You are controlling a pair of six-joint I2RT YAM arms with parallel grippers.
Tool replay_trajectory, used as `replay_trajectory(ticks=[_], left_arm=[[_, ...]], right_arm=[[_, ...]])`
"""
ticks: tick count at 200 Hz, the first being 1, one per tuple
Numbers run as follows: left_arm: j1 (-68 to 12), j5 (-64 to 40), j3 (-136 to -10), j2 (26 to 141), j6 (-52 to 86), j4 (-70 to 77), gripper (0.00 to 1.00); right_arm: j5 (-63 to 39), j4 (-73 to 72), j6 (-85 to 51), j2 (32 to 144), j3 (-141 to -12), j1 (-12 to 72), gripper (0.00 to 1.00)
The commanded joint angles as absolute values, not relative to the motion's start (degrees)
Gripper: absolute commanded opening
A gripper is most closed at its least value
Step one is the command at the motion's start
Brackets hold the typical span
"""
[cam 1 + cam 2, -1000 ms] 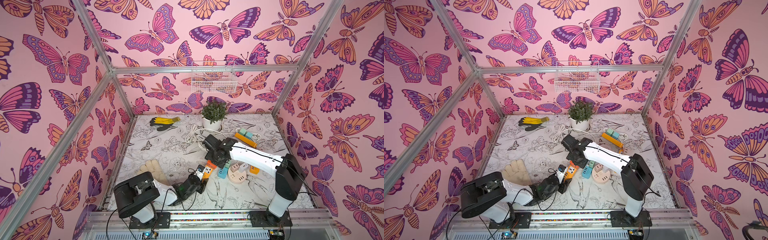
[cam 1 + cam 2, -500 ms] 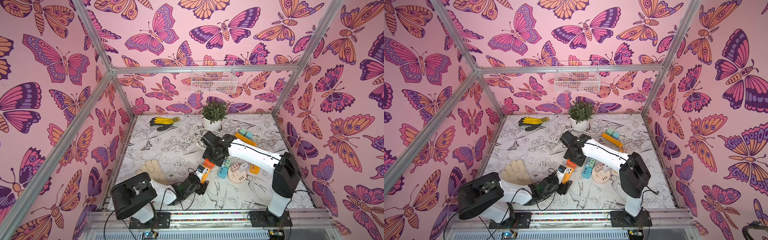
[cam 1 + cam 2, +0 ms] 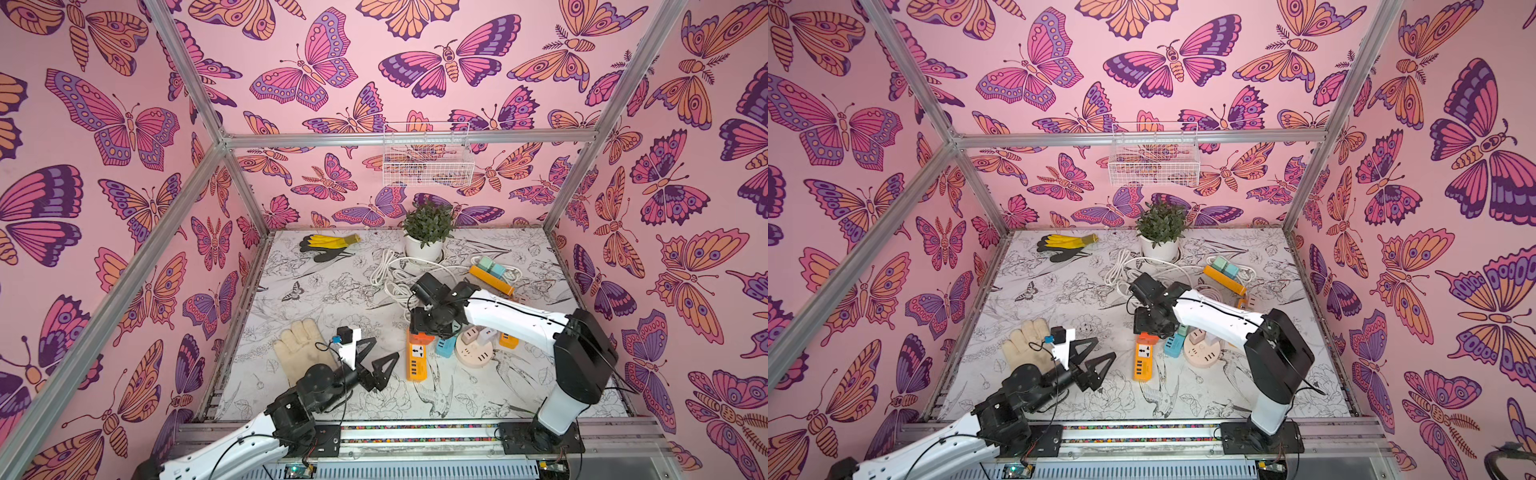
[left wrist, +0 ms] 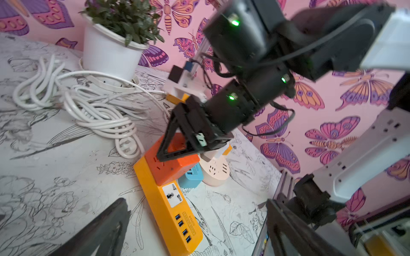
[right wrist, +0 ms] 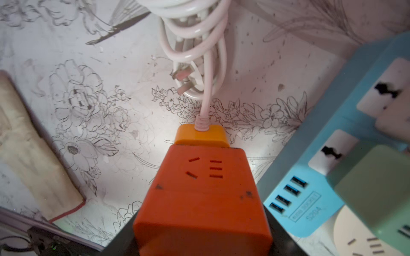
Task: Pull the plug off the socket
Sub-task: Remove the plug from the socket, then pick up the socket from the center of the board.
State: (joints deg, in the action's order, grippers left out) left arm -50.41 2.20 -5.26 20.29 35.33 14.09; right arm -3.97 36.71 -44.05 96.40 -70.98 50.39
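the table (image 3: 316,299) under me is a white sheet drawn over with black-line flowers and birds, boxed in by pink walls (image 3: 124,124) of butterflies and a bare metal frame (image 3: 316,140); a white wire basket (image 3: 426,156) hangs on the wall at 12 o'clock, with a potted plant (image 3: 428,232) below it on the table and a yellow-and-black glove (image 3: 328,245) at 11; a cream glove (image 3: 303,353) lies at 8, and a loose coil of white cable (image 3: 390,274) lies just past the centre toward 12; the yellow power strip (image 3: 417,365) lies flat near the centre, its long axis running 12 to 6, cable end toward 12 and its row of blue ports toward 6; the orange plug (image 3: 420,337) sits on the 12 o'clock end of that strip, its slotted face turned upward; my right pincer (image 4: 177,153) stands over it, clamped on the plug's two sides; my left pincer (image 3: 376,357) hangs spread wide and empty at 9 o'clock of the strip, near it but not touching; a blue strip (image 3: 445,347) and a round cream socket (image 3: 478,353) crowd in at 3 o'clock of the plug
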Motion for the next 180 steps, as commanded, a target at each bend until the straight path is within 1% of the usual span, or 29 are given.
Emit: replay_trajectory(ticks=[1, 12, 21, 50, 69, 84, 140, 166, 180], left_arm=[[-44.60, -6.45, -2.46, 18.37, 49.20, 5.47, 0.99], [-42.75, -8.67, -2.92, 20.52, 52.06, 5.45, 0.99], [-42.05, -10.79, -3.63, 23.45, 52.53, 7.01, 0.99], [-41.58, -15.23, -8.23, 37.86, 51.85, 10.72, 0.99], [-41.57, -17.99, -9.31, 44.89, 52.20, 16.03, 0.99], [-41.62, -17.75, -9.54, 47.45, 52.38, 18.04, 0.99], [-41.57, -15.23, -9.60, 51.38, 54.85, 22.49, 0.99], [-41.58, -15.31, -11.78, 57.30, 55.36, 23.82, 0.99], [-41.57, -16.08, -13.65, 61.47, 55.37, 25.20, 0.97]], right_arm=[[-8.17, 24.32, -36.21, 90.50, -68.81, 49.06, 0.51], [-10.47, 22.51, -35.80, 90.38, -67.85, 48.41, 0.51], [-11.73, 20.98, -35.79, 88.15, -67.07, 48.17, 0.51], [-13.57, 19.31, -36.40, 87.32, -66.02, 48.01, 0.51], [-14.47, 18.35, -36.91, 87.09, -65.48, 47.99, 0.51], [-15.34, 16.51, -37.54, 86.92, -64.41, 48.00, 0.51], [-18.45, 14.08, -37.85, 88.16, -64.71, 48.11, 0.51], [-19.11, 13.38, -38.01, 88.60, -64.82, 48.10, 0.51], [-19.34, 13.36, -37.90, 88.75, -64.85, 48.17, 0.51]])
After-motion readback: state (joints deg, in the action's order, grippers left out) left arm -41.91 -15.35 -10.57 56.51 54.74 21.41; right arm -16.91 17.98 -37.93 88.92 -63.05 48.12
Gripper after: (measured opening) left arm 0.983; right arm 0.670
